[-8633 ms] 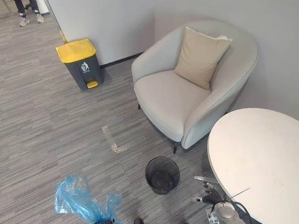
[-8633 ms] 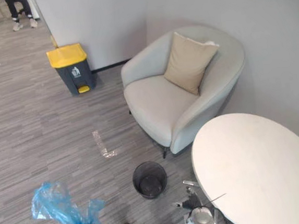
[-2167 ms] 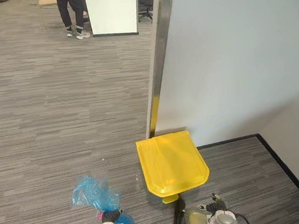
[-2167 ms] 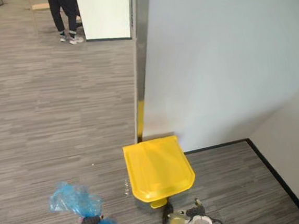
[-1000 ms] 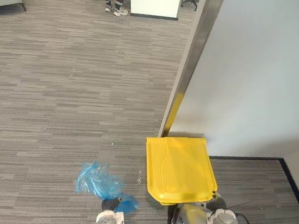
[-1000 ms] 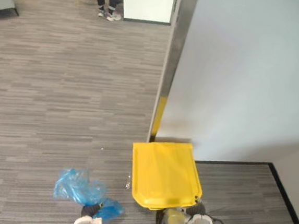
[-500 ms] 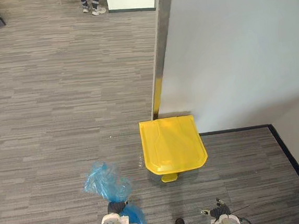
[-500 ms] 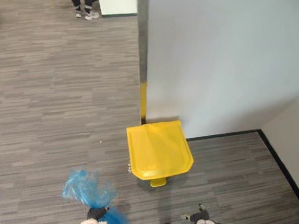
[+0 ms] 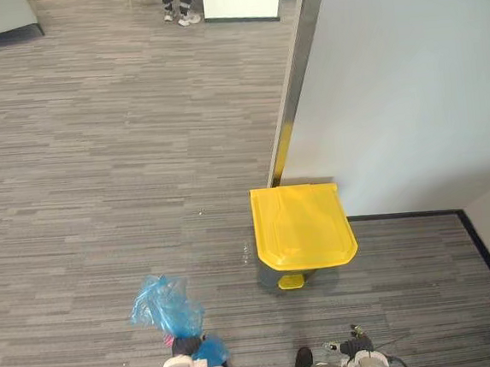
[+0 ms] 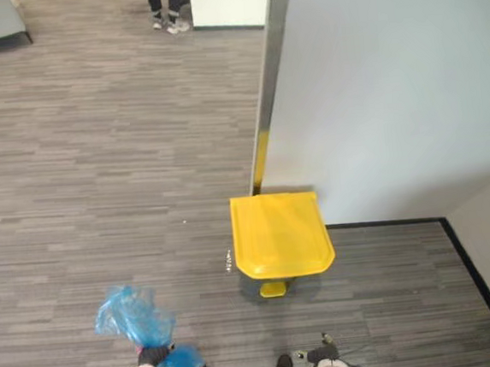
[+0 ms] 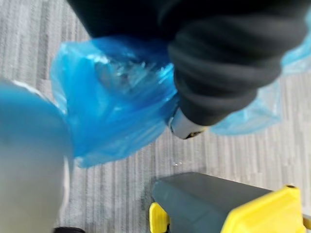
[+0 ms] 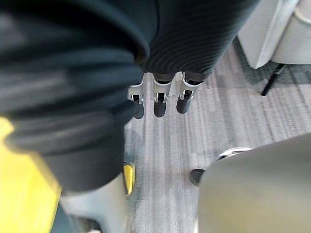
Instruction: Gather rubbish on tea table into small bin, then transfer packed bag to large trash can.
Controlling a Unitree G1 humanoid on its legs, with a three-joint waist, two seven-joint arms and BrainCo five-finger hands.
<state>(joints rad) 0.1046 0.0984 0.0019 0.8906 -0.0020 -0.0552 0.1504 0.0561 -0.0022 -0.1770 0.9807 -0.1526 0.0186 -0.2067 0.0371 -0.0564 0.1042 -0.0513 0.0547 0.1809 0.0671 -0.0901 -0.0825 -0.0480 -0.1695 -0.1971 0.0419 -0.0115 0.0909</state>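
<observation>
The left hand [image 9: 187,346], clenched round the blue bag [image 9: 164,303], stands short of the yellow-lidded trash can [image 9: 304,226], ahead to its right.

The grey striped carpet [image 9: 97,162] bears a yellow-lidded grey bin [image 9: 303,226] beside the wall [image 9: 407,75].

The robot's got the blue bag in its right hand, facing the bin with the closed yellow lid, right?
Not quite: the left eye view shows the blue bag in the left hand. The right hand hangs open, holding nothing. The rest is right: the bin before it has its yellow lid closed.
</observation>
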